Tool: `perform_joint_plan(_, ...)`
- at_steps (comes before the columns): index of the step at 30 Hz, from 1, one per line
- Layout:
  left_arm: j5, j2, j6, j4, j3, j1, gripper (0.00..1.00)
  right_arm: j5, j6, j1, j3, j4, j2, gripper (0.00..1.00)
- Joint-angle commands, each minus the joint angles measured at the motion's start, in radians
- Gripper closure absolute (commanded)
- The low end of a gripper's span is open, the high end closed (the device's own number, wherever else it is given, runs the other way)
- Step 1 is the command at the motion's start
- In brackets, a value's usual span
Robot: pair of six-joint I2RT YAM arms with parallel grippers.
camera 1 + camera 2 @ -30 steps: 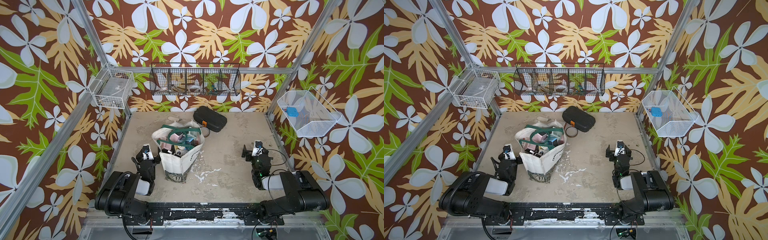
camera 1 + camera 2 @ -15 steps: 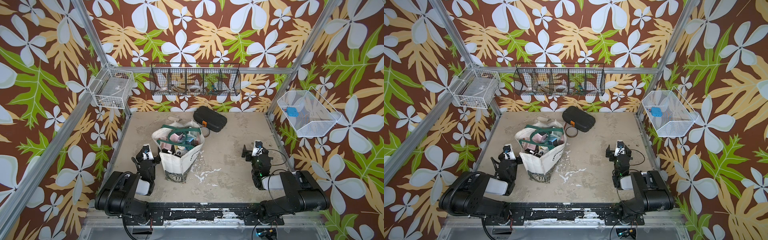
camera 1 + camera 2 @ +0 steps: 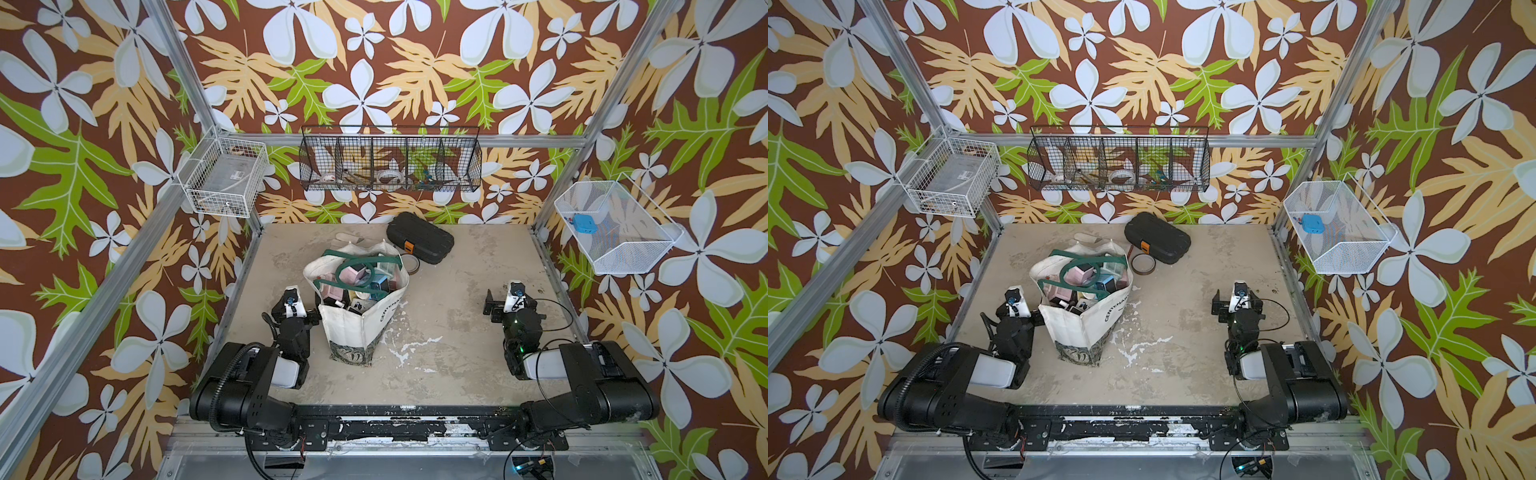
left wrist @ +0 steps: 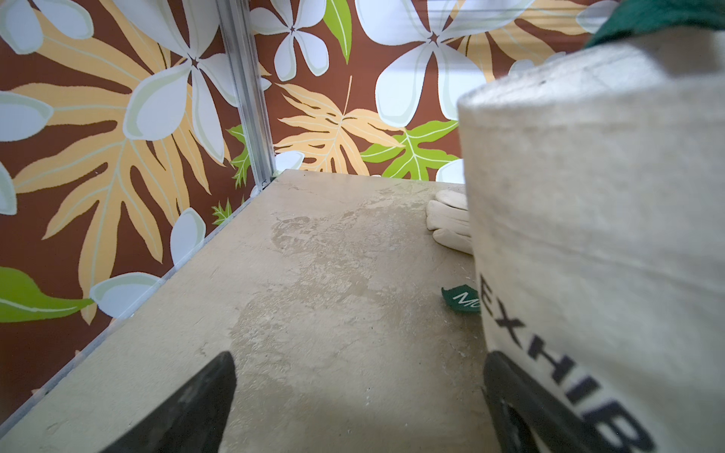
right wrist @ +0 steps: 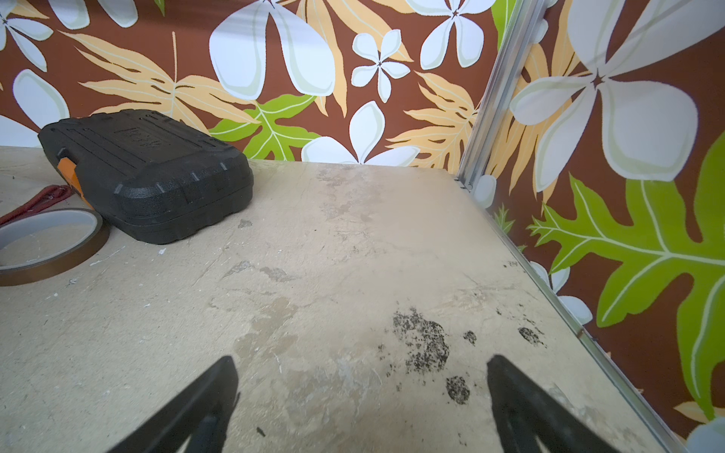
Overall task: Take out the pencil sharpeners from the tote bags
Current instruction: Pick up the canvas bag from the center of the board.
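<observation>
Nothing moved since prior frame — L gripper (image 4: 359, 362) & R gripper (image 5: 361, 362) parked, jaws apart, empty; pre-grasp — next reach down into canvas tote (image 3: 365, 326) for pink pencil sharpener (image 3: 351, 273).

Printed in black capitals on the right-facing cream panel of the tote bag (image 3: 349, 328): "CENTENAR", running up toward the rim, last letters unclear in both top views. On the left-facing side of the tote bag (image 4: 588, 196), from the left wrist: "EXHIB", cut off at the picture's edge. On a small green tag (image 4: 459, 301) at its foot: white "MO", rest hidden. Embossed on the black case (image 5: 149, 168), far side: unreadable.
</observation>
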Motion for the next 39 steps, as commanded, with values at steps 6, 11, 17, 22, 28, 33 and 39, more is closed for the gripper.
perform_joint_plan(6,-0.100,-0.059,-0.073,0.079,-0.054,-0.002,0.00,0.212,0.015,0.055,0.064,-0.163,-0.115,0.00)
perform_joint_plan(11,-0.098,-0.055,-0.065,0.167,-0.091,-0.004,0.00,0.225,0.212,0.057,0.215,-0.525,-0.274,0.00)
perform_joint_plan(17,-0.217,-0.338,-0.070,-0.183,-0.023,-0.038,0.00,0.079,0.298,0.038,0.350,-0.736,-0.248,0.00)
perform_joint_plan(22,-0.196,-0.593,-0.204,-0.379,-0.008,-0.040,0.00,0.095,0.321,0.037,0.326,-0.768,-0.346,0.00)
perform_joint_plan(28,-0.329,-0.746,-0.418,-0.737,0.086,-0.070,0.00,0.052,0.371,0.036,0.335,-0.840,-0.474,0.00)
perform_joint_plan(33,-0.202,-0.746,-0.549,-1.056,0.304,-0.076,0.01,-0.025,0.459,0.037,0.395,-0.948,-0.542,0.00)
perform_joint_plan(39,-0.094,-0.582,-0.617,-1.383,0.640,-0.073,0.11,-0.242,0.508,0.036,0.474,-1.015,-0.552,0.02)
